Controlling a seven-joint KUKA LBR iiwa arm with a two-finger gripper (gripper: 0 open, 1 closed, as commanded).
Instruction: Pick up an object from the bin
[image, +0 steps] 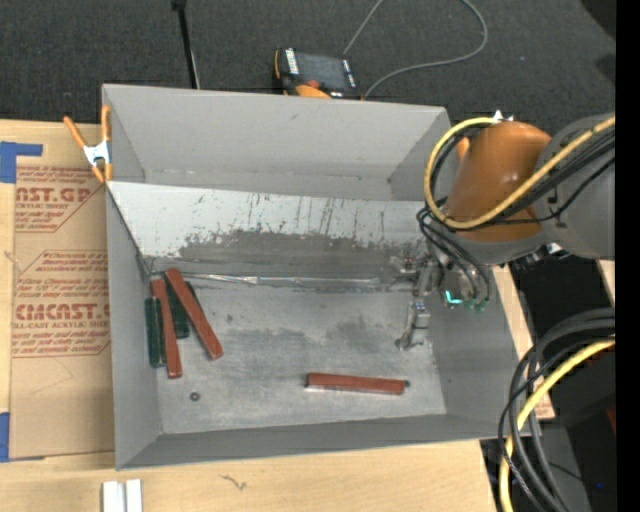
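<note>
Nearest the front wall of the bin, a flat red-brown bar lies crosswise on the floor, right of the middle. Just behind its right end and apart from it, the gripper hangs low by the right wall; whether it is open or closed cannot be told. Over at the left side, red-brown sticks and dark green sticks lie together in a small heap, well apart from the gripper.
</note>
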